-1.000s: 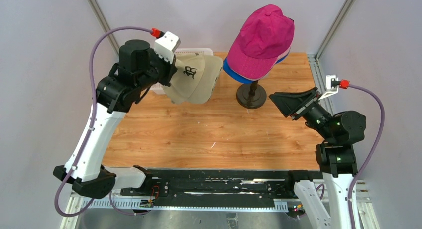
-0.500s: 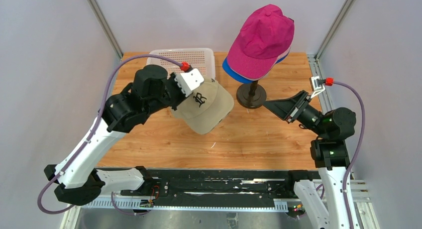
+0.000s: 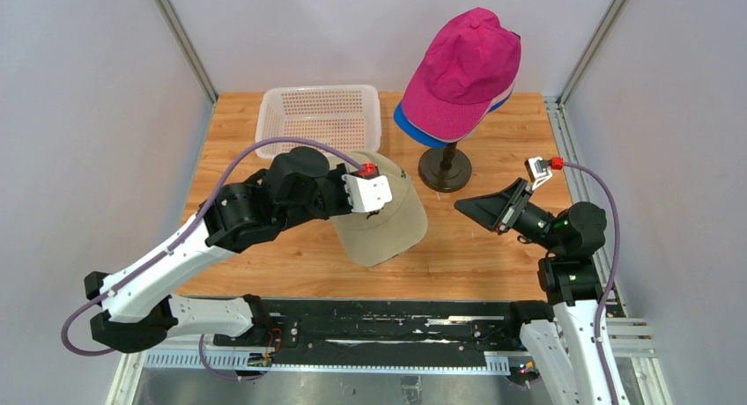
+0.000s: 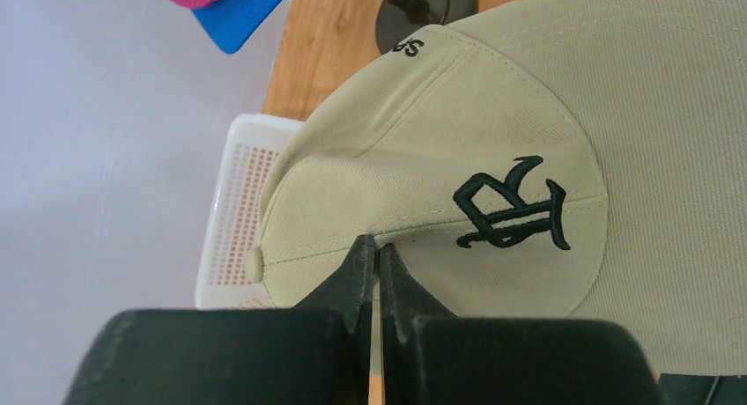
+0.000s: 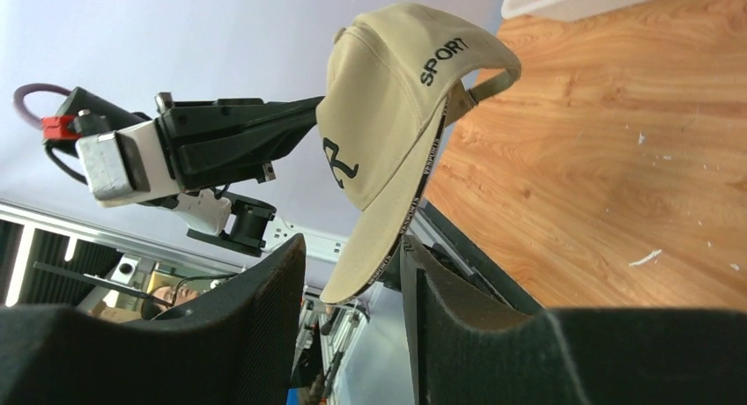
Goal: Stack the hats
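Change: khaki cap carried from the far basket to the middle of the bench, aloft.
Left hand: clamped on its crown.
Right hand: apart, empty, now nearer.
Meaning: handover likely, then the far stack.

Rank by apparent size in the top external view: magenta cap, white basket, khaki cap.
Largest: magenta cap, though raised nearer the camera.
Then white basket and khaki cap, about equal; no ranking.

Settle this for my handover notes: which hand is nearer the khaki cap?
Left. The left hand is shut on the khaki cap, pinching its crown fabric beside the dark logo. The right hand stands off to the cap's right with its jaws open, not touching it.
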Controlling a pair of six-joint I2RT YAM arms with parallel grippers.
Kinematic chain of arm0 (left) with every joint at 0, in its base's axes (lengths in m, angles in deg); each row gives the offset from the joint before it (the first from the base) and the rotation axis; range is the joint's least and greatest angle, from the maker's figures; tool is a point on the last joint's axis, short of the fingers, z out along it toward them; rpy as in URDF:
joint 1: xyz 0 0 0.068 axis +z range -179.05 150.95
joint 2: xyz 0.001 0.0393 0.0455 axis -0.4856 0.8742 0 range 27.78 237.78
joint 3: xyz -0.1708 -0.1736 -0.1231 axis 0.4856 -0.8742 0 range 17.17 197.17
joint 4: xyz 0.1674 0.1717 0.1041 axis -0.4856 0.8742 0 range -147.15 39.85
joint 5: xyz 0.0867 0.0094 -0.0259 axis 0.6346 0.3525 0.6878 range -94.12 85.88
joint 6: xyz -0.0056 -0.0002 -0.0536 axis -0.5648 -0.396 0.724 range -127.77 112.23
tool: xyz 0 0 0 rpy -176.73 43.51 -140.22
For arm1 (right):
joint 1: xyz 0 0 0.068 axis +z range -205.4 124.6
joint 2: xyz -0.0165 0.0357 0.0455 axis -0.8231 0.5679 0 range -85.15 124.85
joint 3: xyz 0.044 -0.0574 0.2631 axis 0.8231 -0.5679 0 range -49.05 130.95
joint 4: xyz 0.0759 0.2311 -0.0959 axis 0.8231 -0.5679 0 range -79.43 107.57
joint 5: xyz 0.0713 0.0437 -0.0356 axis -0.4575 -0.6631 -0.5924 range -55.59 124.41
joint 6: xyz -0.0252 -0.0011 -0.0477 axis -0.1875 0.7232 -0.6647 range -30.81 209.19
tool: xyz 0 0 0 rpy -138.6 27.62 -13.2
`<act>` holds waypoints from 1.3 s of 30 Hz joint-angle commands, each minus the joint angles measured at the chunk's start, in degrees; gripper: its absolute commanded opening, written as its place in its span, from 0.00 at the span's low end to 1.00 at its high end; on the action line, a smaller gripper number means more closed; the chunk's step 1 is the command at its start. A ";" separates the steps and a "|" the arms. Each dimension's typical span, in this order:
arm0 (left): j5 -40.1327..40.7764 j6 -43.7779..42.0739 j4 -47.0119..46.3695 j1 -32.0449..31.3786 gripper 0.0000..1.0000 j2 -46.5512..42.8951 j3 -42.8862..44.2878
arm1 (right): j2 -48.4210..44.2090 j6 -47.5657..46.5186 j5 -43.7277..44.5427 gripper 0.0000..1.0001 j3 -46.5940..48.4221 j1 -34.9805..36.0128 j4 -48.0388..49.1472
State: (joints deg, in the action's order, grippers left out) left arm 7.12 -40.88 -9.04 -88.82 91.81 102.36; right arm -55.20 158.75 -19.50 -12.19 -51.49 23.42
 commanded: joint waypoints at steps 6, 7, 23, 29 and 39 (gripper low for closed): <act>0.45 -5.59 -7.01 -2.28 0.00 1.19 -1.17 | -1.67 1.84 0.00 0.43 -6.01 2.03 2.30; 0.47 -5.76 -7.21 -2.28 0.00 1.41 -1.19 | -1.65 1.67 0.17 0.43 -6.28 2.19 2.32; -2.85 -6.80 -7.93 -2.24 0.00 5.84 0.80 | 1.35 1.44 2.96 0.43 -8.71 5.78 5.35; -2.62 -7.44 -7.51 -2.18 0.00 7.52 1.30 | 2.51 0.73 4.56 0.45 -9.77 6.41 7.05; -6.40 -8.40 -7.50 0.89 0.00 9.07 2.09 | 4.21 2.95 7.86 0.63 -12.44 7.99 11.77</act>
State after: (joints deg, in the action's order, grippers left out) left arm 2.88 -47.98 -13.98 -89.02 101.10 102.03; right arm -51.39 160.46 -13.56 -23.23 -45.05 30.85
